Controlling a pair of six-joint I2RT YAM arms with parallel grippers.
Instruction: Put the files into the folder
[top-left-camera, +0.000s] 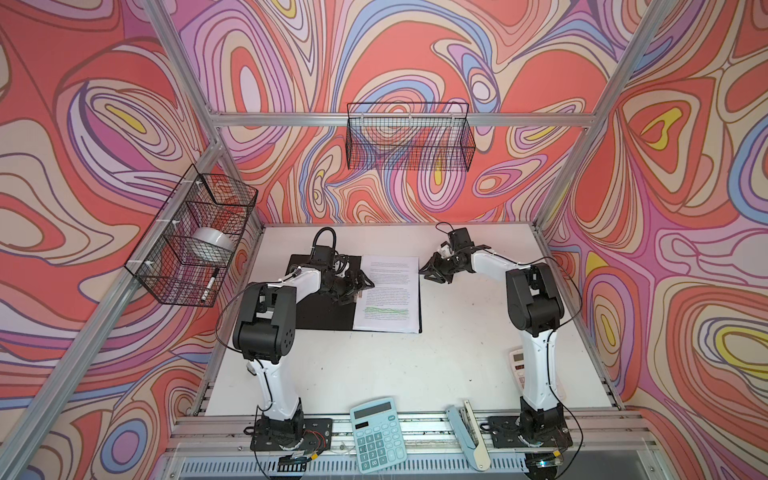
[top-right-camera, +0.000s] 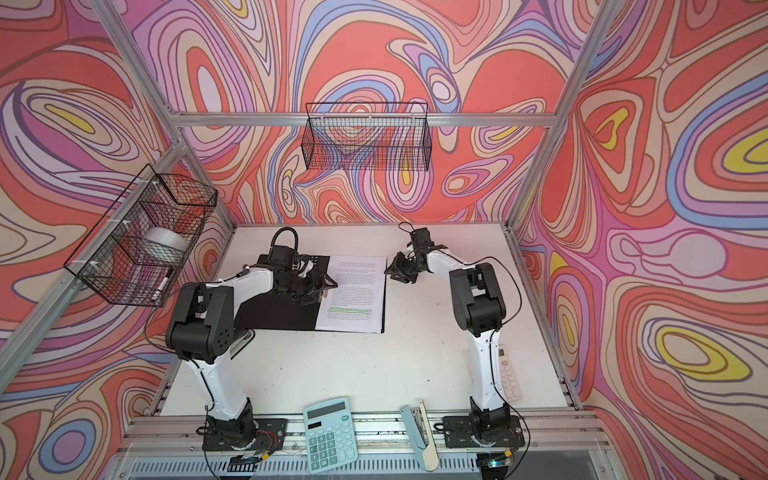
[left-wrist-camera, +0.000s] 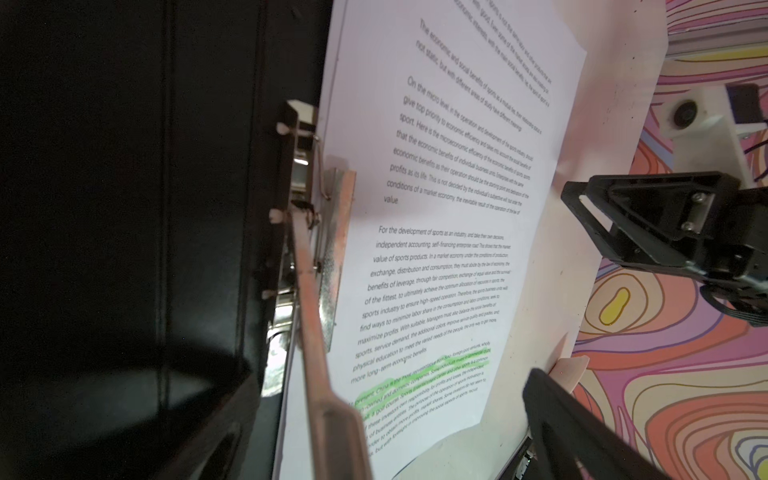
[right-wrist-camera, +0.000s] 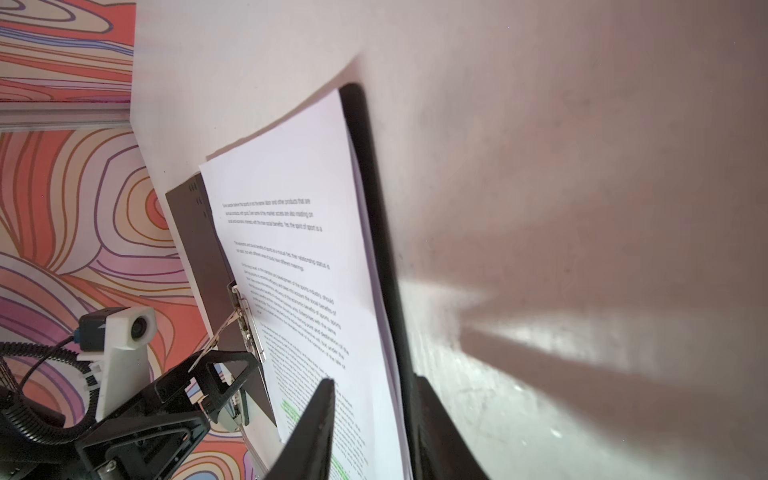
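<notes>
Judged light, floppy; pinch files (top-left-camera: 390, 286) at frame-right edge, over folder (top-left-camera: 324, 311). With left gripper (top-left-camera: 360, 291) gaping, empty; right gripper (top-left-camera: 428, 273) half-parted, empty.

Both top views look down from high up, above the front edge of the table (top-left-camera: 374, 365), and face the back wall (top-left-camera: 395, 62). They are far away and take in the whole table. They show almost the same scene, only shifted a little sideways.

The left wrist camera sits very close over the open folder (left-wrist-camera: 124, 208). It looks across the files (left-wrist-camera: 449, 249) toward the right pincer (left-wrist-camera: 648, 232). The right wrist camera is also very close and looks back the other way, toward the left pincer (right-wrist-camera: 216, 399). Both wrist views share the files and the metal clip (left-wrist-camera: 328, 249).
</notes>
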